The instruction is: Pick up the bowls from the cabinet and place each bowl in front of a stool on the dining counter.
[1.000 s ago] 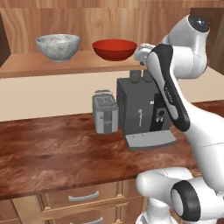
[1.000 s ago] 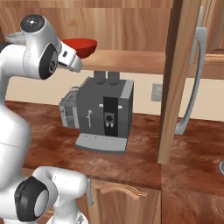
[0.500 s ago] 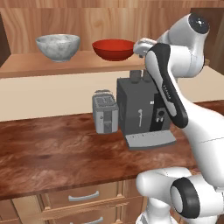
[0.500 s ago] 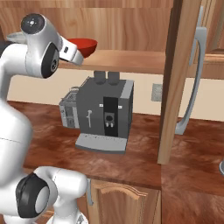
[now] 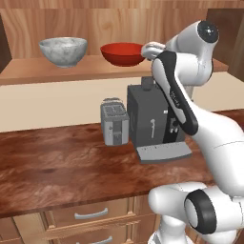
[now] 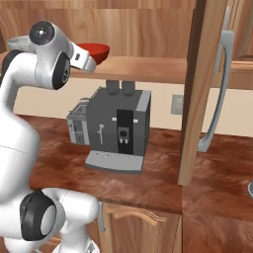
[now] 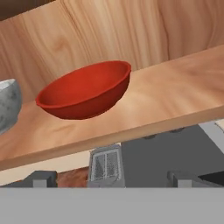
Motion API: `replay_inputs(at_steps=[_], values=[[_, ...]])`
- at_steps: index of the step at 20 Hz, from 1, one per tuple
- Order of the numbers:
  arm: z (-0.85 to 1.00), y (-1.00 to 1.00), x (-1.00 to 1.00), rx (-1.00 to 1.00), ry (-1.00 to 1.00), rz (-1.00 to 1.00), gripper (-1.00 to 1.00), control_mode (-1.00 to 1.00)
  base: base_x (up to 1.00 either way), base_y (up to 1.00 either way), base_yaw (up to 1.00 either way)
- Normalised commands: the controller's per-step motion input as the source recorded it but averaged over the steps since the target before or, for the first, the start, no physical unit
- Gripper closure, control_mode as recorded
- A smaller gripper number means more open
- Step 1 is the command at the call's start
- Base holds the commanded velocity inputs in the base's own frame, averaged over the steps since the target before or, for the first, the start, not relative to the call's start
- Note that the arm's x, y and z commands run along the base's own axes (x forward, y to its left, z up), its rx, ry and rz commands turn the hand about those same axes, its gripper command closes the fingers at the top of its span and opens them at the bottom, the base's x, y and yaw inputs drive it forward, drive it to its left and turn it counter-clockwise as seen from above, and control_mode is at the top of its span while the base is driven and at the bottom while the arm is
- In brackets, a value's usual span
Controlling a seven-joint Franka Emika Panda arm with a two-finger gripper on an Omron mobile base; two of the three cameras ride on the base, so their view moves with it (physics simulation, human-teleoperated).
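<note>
Red and glossy, the shallow round bowl (image 5: 123, 53) sits upright on the plain wooden shelf (image 5: 71, 71) of the warm brown wood wall cabinet (image 6: 148, 29), near the middle of the shelf as the left base view shows it. To its left on the same shelf, apart from it, stands the deeper grey-white marbled stone-look bowl (image 5: 63, 51), also upright. In the hand view the red bowl (image 7: 86, 89) lies just ahead and a little left of centre, tilted by the camera's roll, with the marbled bowl (image 7: 8, 105) cut off at the left edge.

The white arm's gripper (image 5: 151, 49) is raised to shelf height just to the right of the red bowl, near its rim; whether it touches the bowl cannot be told from these views. Its jaws are spread wide and hold nothing. From the right base view the arm's white wrist covers part of the red bowl (image 6: 96, 51).

Below the shelf, on the dark reddish-brown wood-grain worktop (image 5: 52, 167), stands a boxy dark grey coffee machine (image 5: 150, 119) with a pale grey drip tray (image 5: 163, 152) at its foot. Just beside it on the left is a small silver toaster (image 5: 114, 122). In the right base view an open raised-panel cabinet door (image 6: 202, 89) with a long curved metal handle (image 6: 217, 94) stands edge-on, right of the coffee machine (image 6: 121, 128). Drawer fronts of lighter wood with metal pulls (image 5: 90, 213) run under the worktop.
</note>
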Motion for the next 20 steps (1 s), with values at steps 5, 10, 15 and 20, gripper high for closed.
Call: replay_inputs(at_steps=[5,10,15,20], values=[[0.1,0.02,0.28,0.02,0.0,0.0,-1.0,-1.0,0.0,0.0,0.0],[0.07,0.05,0.34,0.04,0.01,0.0,-1.0,-1.0,0.0,0.0,0.0],[0.0,0.05,0.37,0.03,0.0,0.0,-1.0,-1.0,0.0,0.0,0.0],[0.0,0.03,0.32,0.0,0.0,-0.01,-1.0,-1.0,0.0,0.0,0.0]])
